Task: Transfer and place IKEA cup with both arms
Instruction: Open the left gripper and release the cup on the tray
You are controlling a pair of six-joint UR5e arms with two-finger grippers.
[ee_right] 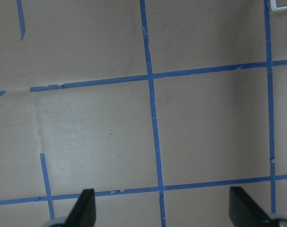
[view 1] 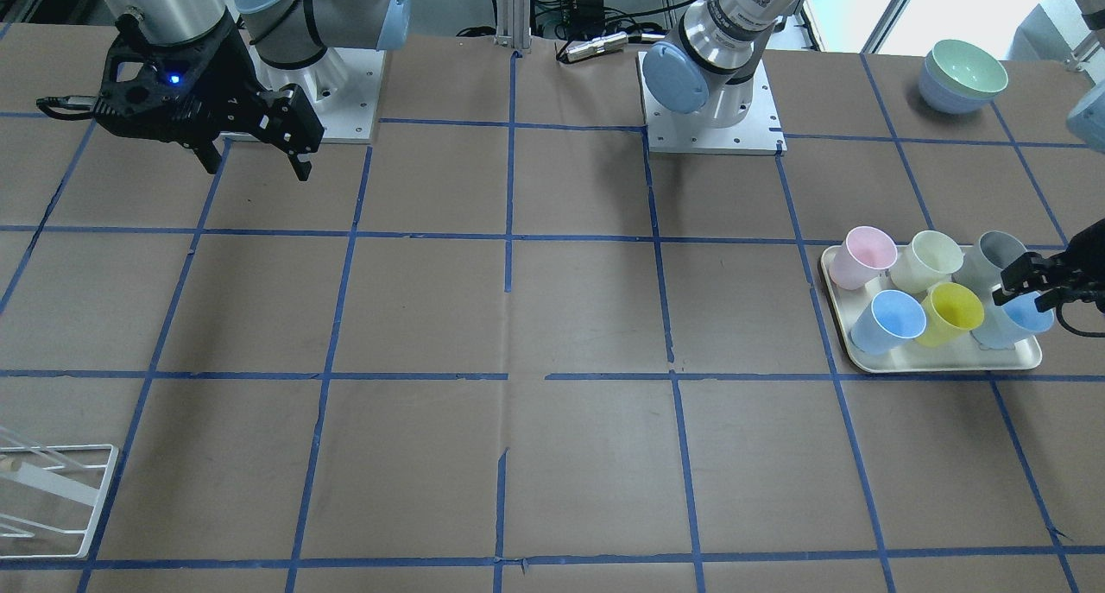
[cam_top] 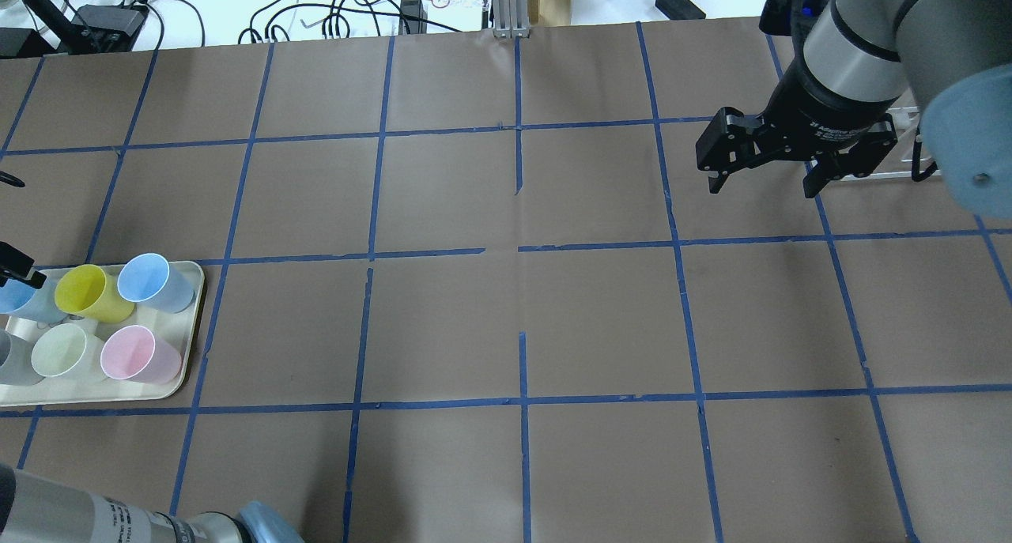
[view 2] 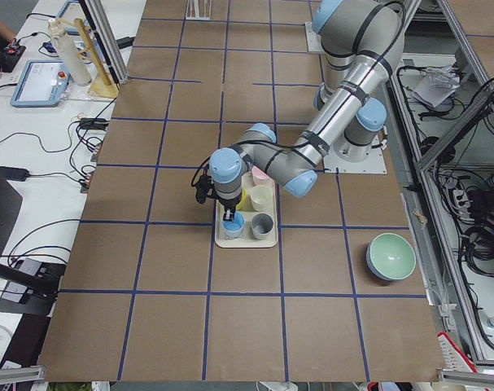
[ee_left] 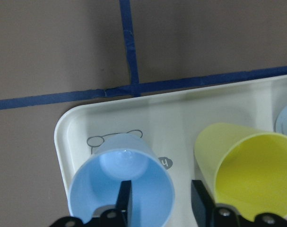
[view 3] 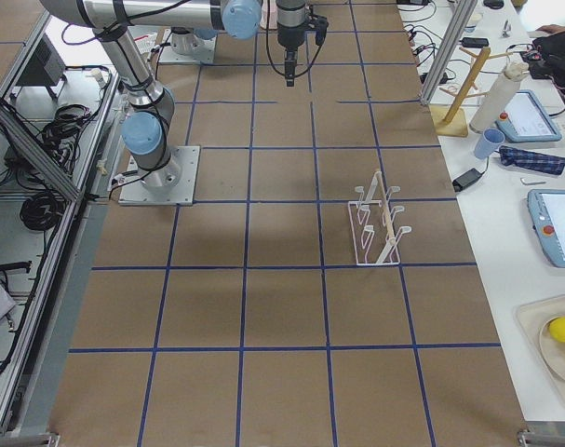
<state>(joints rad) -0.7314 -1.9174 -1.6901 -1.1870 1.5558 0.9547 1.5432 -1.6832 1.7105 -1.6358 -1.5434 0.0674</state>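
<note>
Straddles the wall of the IKEA cup [ee_left: 96, 189], mouth-up in a corner of the tray [ee_left: 67, 137], with the left hand [ee_left: 161, 196] released, one finger inside and one just beside the yellow cup [ee_left: 247, 175], and risks bumping that neighbour or tipping the cup if clenched off-centre, with the right hand [cam_top: 760, 189] spread wide above the surface [cam_top: 601, 322], well apart.

We saw a silver right arm [view 1: 164, 6] and left arm [view 1: 734, 23] with light-blue joint caps [view 1: 678, 77] on white screwed base plates [view 1: 760, 127]. The right gripper [cam_top: 760, 189], carrying a blue light [view 1: 175, 79], and left gripper [ee_left: 162, 201] were black.
</note>
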